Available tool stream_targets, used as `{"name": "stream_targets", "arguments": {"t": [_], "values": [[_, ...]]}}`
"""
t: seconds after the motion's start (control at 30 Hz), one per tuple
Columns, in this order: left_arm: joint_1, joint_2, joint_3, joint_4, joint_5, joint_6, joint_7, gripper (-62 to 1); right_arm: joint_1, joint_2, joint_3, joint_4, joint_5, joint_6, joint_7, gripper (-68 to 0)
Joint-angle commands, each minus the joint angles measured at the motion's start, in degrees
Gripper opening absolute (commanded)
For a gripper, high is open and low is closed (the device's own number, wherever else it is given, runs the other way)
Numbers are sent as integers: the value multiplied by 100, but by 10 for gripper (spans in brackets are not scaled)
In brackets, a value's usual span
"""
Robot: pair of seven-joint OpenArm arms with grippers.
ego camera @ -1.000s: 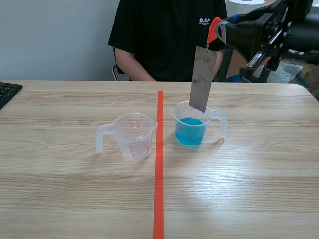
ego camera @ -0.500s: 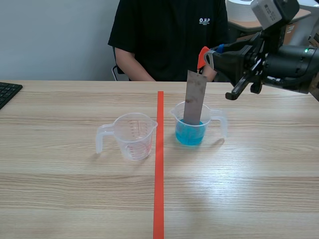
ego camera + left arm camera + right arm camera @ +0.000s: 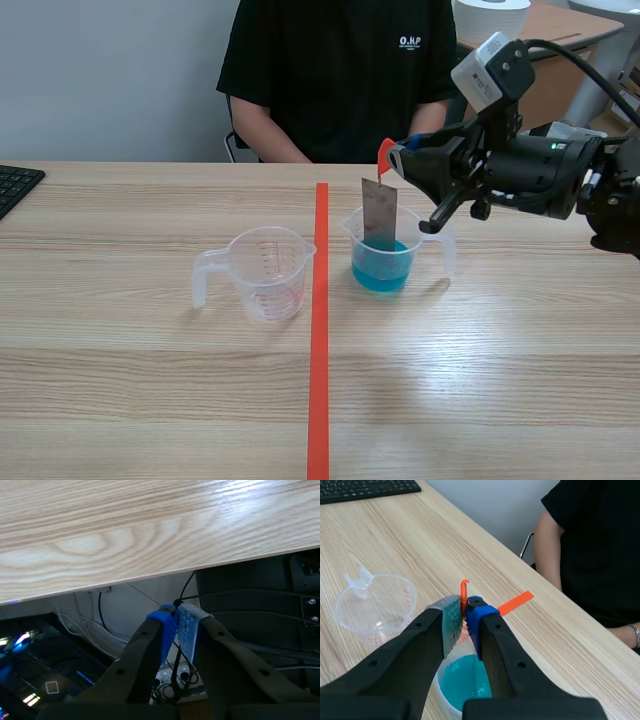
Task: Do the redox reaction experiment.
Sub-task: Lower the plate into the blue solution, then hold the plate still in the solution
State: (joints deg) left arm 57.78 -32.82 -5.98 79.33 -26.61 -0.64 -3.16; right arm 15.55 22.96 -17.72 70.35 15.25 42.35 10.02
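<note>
A grey metal strip (image 3: 379, 213) hangs upright from an orange clip (image 3: 385, 155), and its lower end dips into the blue liquid in a clear measuring cup (image 3: 384, 252) just right of the tape line. My right gripper (image 3: 401, 160) is over that cup, shut on the orange clip (image 3: 464, 590), with the blue liquid cup (image 3: 464, 681) right under its fingers. An empty clear measuring cup (image 3: 266, 272) stands left of the line, and it also shows beside the right gripper (image 3: 463, 611) as an empty cup (image 3: 375, 605). My left gripper (image 3: 175, 619) is shut on nothing, below the table's edge (image 3: 125, 525).
A person in a black shirt (image 3: 335, 80) sits across the table, forearms near its far edge. A black keyboard (image 3: 15, 185) lies at the far left. An orange-red tape line (image 3: 319, 330) runs down the table's middle.
My right arm has come down and to the left, lowering the metal strip from just above the cup's rim into the blue liquid.
</note>
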Motion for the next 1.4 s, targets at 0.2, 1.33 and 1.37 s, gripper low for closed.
{"name": "stream_targets", "arguments": {"t": [0.2, 1.33, 1.37], "values": [[28, 90, 7, 50, 4, -11, 0, -560, 157, 20, 33, 105, -11, 37, 85, -658], [28, 90, 7, 50, 4, -13, 7, -560, 155, 24, 35, 105, -74, 37, 46, -658], [28, 90, 7, 50, 4, -13, 7, -560, 155, 24, 39, 105, -72, 37, 46, -658]]}}
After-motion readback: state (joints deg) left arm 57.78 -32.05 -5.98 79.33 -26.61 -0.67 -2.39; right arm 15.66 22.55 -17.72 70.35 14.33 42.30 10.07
